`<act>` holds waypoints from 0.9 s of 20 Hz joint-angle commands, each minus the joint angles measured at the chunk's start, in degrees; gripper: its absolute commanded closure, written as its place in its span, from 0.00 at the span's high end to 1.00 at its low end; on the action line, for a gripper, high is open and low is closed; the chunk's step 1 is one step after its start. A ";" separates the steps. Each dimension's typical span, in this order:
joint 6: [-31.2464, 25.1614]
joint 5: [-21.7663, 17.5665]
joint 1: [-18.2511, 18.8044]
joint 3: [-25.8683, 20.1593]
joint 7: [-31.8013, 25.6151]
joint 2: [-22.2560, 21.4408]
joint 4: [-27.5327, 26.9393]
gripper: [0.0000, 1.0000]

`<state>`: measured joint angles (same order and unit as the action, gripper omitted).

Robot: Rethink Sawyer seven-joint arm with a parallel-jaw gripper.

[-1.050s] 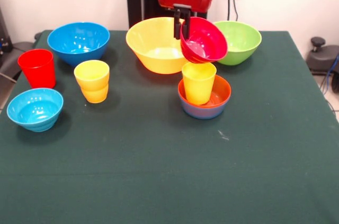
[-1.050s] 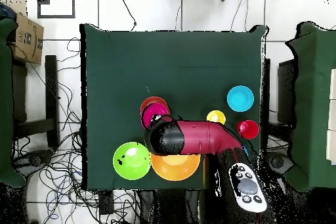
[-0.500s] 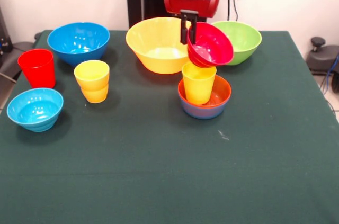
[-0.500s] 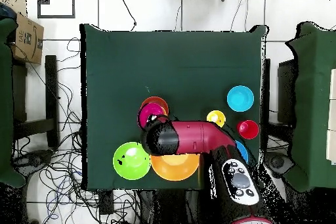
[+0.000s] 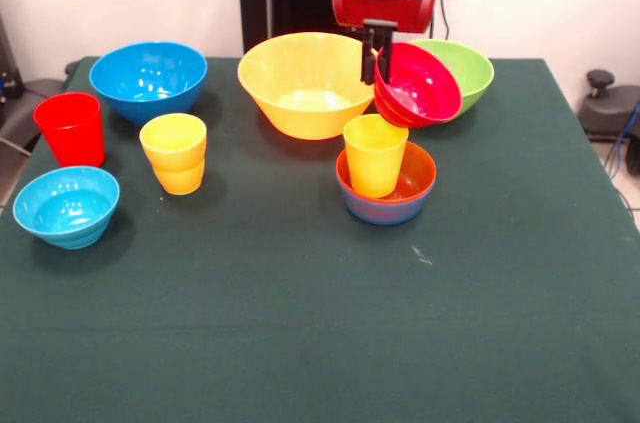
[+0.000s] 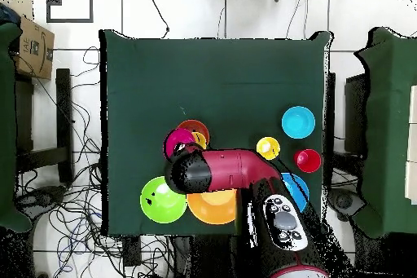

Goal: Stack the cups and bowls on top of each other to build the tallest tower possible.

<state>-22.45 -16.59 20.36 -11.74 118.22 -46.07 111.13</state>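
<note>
My gripper [image 5: 375, 71] is shut on the rim of the crimson bowl [image 5: 422, 85]. The bowl hangs tilted in the air, in front of the lime green bowl [image 5: 466, 67] and up and right of a yellow cup [image 5: 375, 154]. That cup stands in the orange-red bowl [image 5: 415, 181], which is nested in a blue bowl [image 5: 378, 214]. In the overhead view the crimson bowl [image 6: 178, 140] shows beside the arm [image 6: 232, 169], next to the orange-red bowl [image 6: 192, 126]. The large yellow-orange bowl [image 5: 300, 83] sits just left of the gripper.
On the left stand a medium blue bowl [image 5: 148, 77], a red cup [image 5: 72, 129], a yellow cup [image 5: 174, 151] and a small light-blue bowl [image 5: 66, 205]. Green cloth [image 5: 320, 323] covers the table.
The gripper has carried the crimson bowl to the right and slightly down, away from above the yellow cup and toward the lime green bowl. Nothing else has moved.
</note>
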 commanded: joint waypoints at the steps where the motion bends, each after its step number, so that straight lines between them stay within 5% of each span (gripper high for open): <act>1: 3.84 -3.87 0.22 -3.16 -0.70 3.27 -3.35 0.00; 18: 7.04 -5.45 1.83 -3.00 -2.34 6.58 -4.31 0.00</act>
<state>-17.35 -16.56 21.31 -11.85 118.22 -42.43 109.59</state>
